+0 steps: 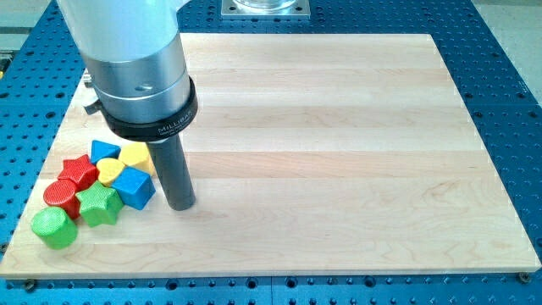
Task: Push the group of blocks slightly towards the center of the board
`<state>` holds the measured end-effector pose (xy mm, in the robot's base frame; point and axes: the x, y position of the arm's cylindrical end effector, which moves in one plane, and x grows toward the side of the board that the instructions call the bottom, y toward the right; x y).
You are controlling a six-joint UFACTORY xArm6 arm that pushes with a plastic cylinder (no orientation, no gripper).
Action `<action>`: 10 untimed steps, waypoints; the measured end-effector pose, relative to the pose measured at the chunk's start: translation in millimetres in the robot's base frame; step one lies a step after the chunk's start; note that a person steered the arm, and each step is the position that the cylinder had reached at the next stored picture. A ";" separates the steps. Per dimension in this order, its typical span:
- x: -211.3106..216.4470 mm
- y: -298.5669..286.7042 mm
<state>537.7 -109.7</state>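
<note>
A tight group of blocks lies at the view's lower left of the wooden board (339, 152). It holds a red star (78, 170), a red cylinder (61, 194), a green star (99, 204), a green cylinder (53, 228), a blue cube (134, 187), a blue triangular block (104, 150), a yellow block (135, 156) and a yellow heart-like block (110, 172). My tip (180, 204) rests on the board just to the right of the blue cube, close to it; contact cannot be told. The rod partly hides the yellow block.
The arm's large grey body (135, 59) hangs over the board's upper left. Around the board is a blue perforated table (508, 102). A metal mount plate (265, 8) sits at the view's top.
</note>
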 end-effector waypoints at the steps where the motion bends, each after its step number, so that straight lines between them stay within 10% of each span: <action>1: 0.0 0.0; 6: 44.8 40.5; 10: 80.0 -110.8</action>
<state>617.7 -220.5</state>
